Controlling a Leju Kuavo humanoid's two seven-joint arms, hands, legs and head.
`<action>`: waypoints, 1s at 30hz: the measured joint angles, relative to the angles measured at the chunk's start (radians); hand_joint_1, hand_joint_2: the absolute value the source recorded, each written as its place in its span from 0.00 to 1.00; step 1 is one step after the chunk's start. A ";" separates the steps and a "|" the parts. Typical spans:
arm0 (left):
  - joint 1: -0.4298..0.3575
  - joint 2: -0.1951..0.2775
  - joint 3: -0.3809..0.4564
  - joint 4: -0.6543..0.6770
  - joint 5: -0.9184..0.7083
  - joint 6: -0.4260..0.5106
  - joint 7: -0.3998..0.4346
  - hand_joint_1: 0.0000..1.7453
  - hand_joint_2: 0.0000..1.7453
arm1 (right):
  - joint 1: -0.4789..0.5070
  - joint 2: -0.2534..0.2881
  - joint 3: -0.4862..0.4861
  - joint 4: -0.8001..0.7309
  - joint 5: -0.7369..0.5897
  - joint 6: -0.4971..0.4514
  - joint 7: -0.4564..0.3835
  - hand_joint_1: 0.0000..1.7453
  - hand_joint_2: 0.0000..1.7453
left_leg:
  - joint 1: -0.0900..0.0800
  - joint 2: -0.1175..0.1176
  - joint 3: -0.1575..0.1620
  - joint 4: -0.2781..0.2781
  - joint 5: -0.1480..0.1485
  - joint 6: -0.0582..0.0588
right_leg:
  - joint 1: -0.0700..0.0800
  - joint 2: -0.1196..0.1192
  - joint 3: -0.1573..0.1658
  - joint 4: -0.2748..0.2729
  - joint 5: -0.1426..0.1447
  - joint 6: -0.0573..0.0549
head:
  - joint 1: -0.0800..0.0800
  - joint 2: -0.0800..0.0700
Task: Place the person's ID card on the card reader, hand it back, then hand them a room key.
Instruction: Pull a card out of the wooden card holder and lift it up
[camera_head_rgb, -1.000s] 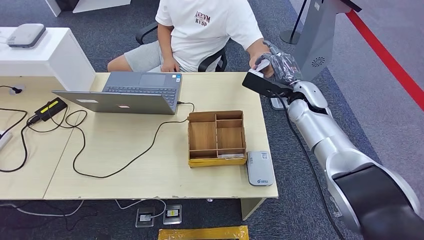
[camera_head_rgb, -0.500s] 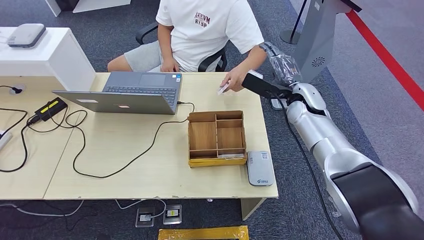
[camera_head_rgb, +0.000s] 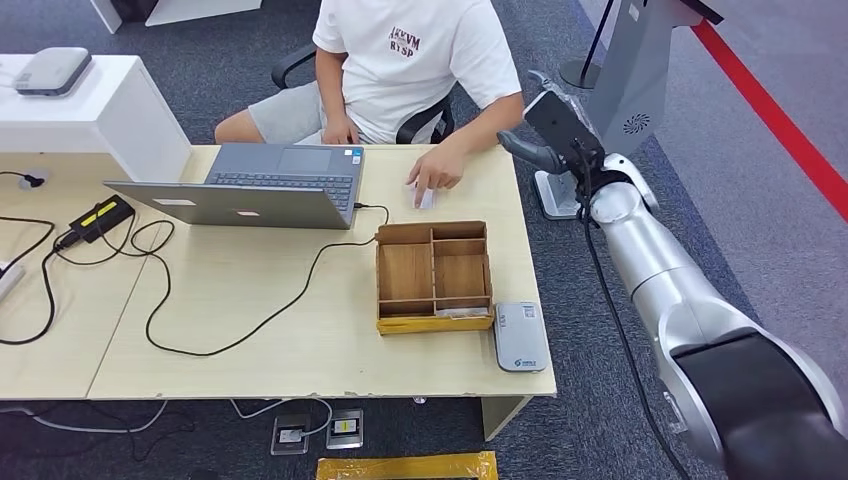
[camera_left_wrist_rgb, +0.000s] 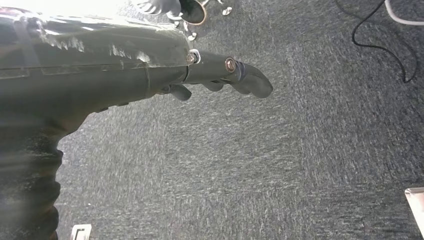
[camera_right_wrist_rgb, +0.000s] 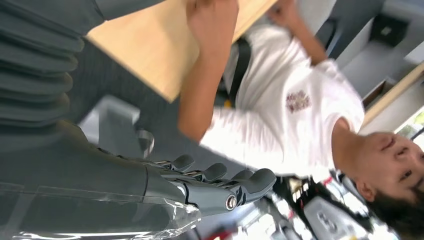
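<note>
**A:** Where is the ID card (camera_head_rgb: 425, 197) at this moment?

**B:** On the desk (camera_head_rgb: 250, 290), lying flat just beyond the wooden divider tray (camera_head_rgb: 434, 276). The person's hand (camera_head_rgb: 433, 172) rests on it and covers most of it; a pale corner shows past the fingers.

**A:** And the robot's right hand (camera_head_rgb: 558, 125)?

**B:** Raised off the desk's far right corner, well apart from the card. In the right wrist view the right hand's fingers (camera_right_wrist_rgb: 220, 172) are extended side by side with nothing between them, so I read it as released and empty. The left hand (camera_left_wrist_rgb: 220, 75) hangs over grey carpet, fingers loosely stretched, also holding nothing.

**A:** How would a card like that handle?

**B:** My guess: very light, thin, stiff, and slick on a smooth desktop. Flat on the wood it offers almost no edge to catch, so a pinch across the two long edges, or sliding it to the desk edge first, looks the safest.

**A:** What about the room key?

**B:** I cannot make one out. Something pale lies in the tray's near compartment, too small to identify. The card reader (camera_head_rgb: 520, 336) sits at the near right corner, just beside the tray.
</note>
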 joint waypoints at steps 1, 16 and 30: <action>0.001 0.000 0.000 0.000 0.002 0.000 0.000 0.00 1.00 | 0.018 -0.005 -0.006 -0.040 -0.046 0.031 0.022 0.00 0.50 | 0.000 0.000 0.000 0.000 0.000 0.000 | 0.000 0.000 0.000 0.000 0.000 0.000 | 0.000 0.000; 0.005 0.002 0.001 0.000 0.028 0.001 0.002 0.00 1.00 | 0.343 -0.112 -0.054 -0.603 -0.467 0.204 0.242 0.00 1.00 | 0.000 0.000 0.000 0.000 0.000 0.000 | 0.000 0.001 0.000 0.000 0.000 0.000 | 0.000 0.000; 0.005 0.002 0.003 0.000 0.040 0.014 0.008 0.00 1.00 | 0.581 -0.169 -0.097 -0.922 -0.618 0.233 0.367 0.00 1.00 | 0.000 0.001 0.001 0.000 0.000 0.000 | 0.000 0.001 0.000 0.000 0.000 0.000 | 0.000 0.000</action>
